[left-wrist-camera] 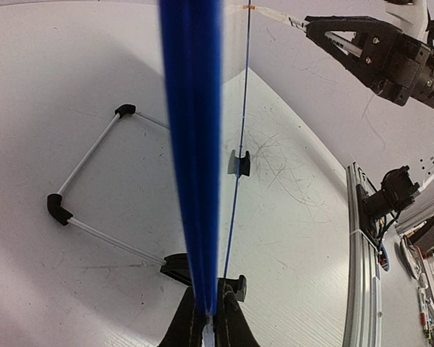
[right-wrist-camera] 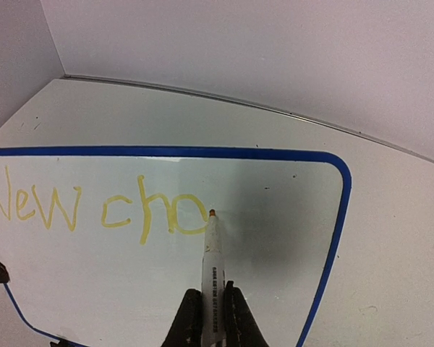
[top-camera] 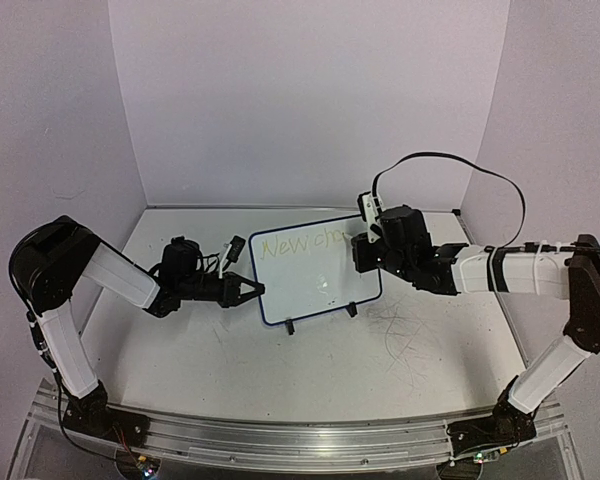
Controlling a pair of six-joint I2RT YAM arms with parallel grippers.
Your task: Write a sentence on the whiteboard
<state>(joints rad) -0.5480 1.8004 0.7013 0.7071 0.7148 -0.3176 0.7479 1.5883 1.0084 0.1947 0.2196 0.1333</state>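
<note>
The whiteboard (top-camera: 310, 275), white with a dark blue frame and two black feet, stands tilted mid-table. Its edge runs down the middle of the left wrist view (left-wrist-camera: 192, 144). My left gripper (top-camera: 252, 290) is shut on its left edge, as the left wrist view (left-wrist-camera: 211, 318) shows. My right gripper (top-camera: 362, 252) is shut on a white marker (right-wrist-camera: 213, 260). The marker's orange tip touches the board right of the "o". The sentence (right-wrist-camera: 94, 206), in pale yellow, reads "New cho" on one line; it also shows in the top view (top-camera: 300, 242).
Thin grey scribble scratches (top-camera: 410, 340) mark the tabletop right of the board. A wire stand (left-wrist-camera: 94, 188) shows behind the board in the left wrist view. White walls close the back and sides. A metal rail (top-camera: 280, 440) runs along the near edge.
</note>
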